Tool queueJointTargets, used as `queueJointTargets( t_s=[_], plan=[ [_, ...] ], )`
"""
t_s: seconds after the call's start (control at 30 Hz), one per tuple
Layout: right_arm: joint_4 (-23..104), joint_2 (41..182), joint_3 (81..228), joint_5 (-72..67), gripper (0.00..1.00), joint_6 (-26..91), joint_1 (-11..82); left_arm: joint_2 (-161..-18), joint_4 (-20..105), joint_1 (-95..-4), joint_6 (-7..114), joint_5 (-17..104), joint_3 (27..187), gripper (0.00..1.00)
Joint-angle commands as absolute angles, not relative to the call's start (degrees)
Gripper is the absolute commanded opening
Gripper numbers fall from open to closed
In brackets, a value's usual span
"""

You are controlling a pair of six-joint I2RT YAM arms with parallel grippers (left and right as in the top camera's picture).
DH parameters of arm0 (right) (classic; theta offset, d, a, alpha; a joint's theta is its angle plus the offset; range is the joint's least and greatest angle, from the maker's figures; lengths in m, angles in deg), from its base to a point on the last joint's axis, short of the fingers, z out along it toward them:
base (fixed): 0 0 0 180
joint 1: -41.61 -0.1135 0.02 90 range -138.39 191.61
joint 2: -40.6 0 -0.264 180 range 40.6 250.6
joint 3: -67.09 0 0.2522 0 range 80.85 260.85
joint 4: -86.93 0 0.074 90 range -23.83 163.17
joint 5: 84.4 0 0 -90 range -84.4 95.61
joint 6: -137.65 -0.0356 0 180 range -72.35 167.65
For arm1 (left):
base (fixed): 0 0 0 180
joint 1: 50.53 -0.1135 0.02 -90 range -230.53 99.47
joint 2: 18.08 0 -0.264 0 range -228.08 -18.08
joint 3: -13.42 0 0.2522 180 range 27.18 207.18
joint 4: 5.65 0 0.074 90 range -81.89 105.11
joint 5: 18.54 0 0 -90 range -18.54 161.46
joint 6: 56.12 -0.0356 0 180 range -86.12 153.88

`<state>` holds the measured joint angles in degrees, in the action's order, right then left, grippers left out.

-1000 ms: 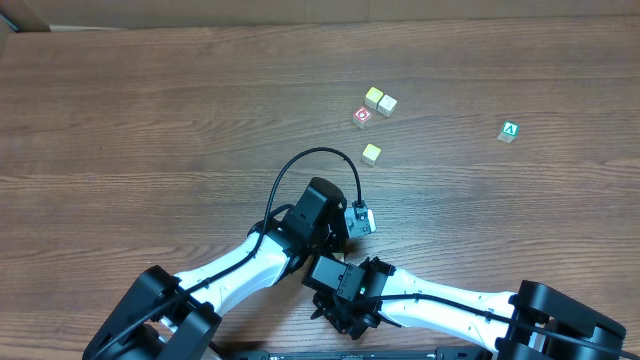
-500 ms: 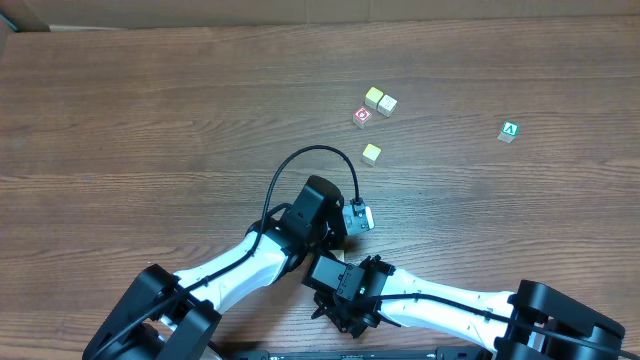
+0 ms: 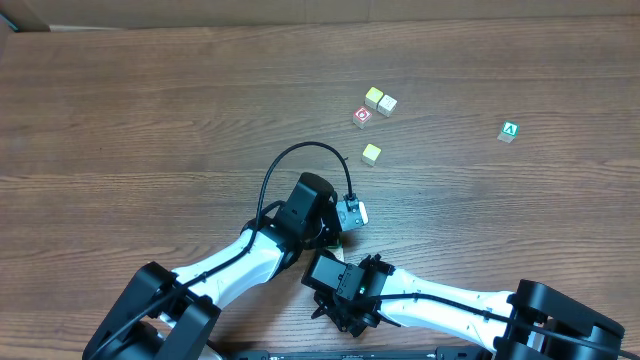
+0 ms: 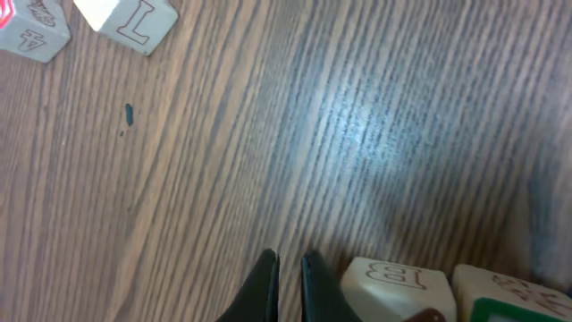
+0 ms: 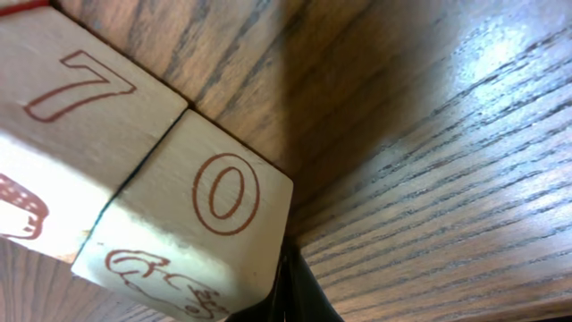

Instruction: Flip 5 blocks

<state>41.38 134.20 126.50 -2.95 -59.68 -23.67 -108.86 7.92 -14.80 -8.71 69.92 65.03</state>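
Overall: I am looking at a dark brown wood-grain table [image 3: 150, 100], both arms folded in near its front edge, with small wooden cubes scattered beyond them.
Left gripper [image 4: 288, 273]: fingers pressed together with nothing between them, tips low over bare wood.
Right gripper [image 5: 299, 291]: only a dark tip shows in its own view; it is closed, and I see nothing gripped.
Blocks by the left gripper: a pale wooden cube printed 13 [image 4: 398, 284] sits just beside the fingertips, with a green-framed wooden cube [image 4: 514, 304] close at its side.
Blocks by the right gripper: a pale wooden cube with a red 0 [image 5: 210, 210] lies face to face against a pale wooden cube with a red 7 [image 5: 71, 116], right at the tip.
Overlap: I cannot tell whether these two pairs are the same cubes.
Blocks in the open: a white wooden cube with a red mark [image 3: 362, 116] lies near a pale plain-topped cube [image 3: 387, 104], well ahead of both arms.
Not for flipping: yellow-topped cubes [image 3: 373, 97] and a green cube with a white A [image 3: 509, 131], the latter far off to the side.
Hidden: from overhead, the arms cover the cubes nearest the grippers.
Progress: no face tells me which cubes are already turned. No cube is in hand, so I judge that no flip is under way.
Left to do: I treat all five as unconfirmed.
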Motion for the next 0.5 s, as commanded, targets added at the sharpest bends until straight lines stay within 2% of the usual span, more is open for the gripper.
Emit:
queueJointTargets(
  t_s=[0.0,0.47],
  plan=[
    [41.4,135.0,126.9,-0.9,0.04,-59.9,-23.3,-109.5,7.1,-15.3,-8.7,68.9,64.5,0.04],
    [41.4,135.0,126.9,-0.9,0.04,-59.9,-23.3,-109.5,4.3,-15.3,-8.1,69.1,64.5,0.04]
  ],
)
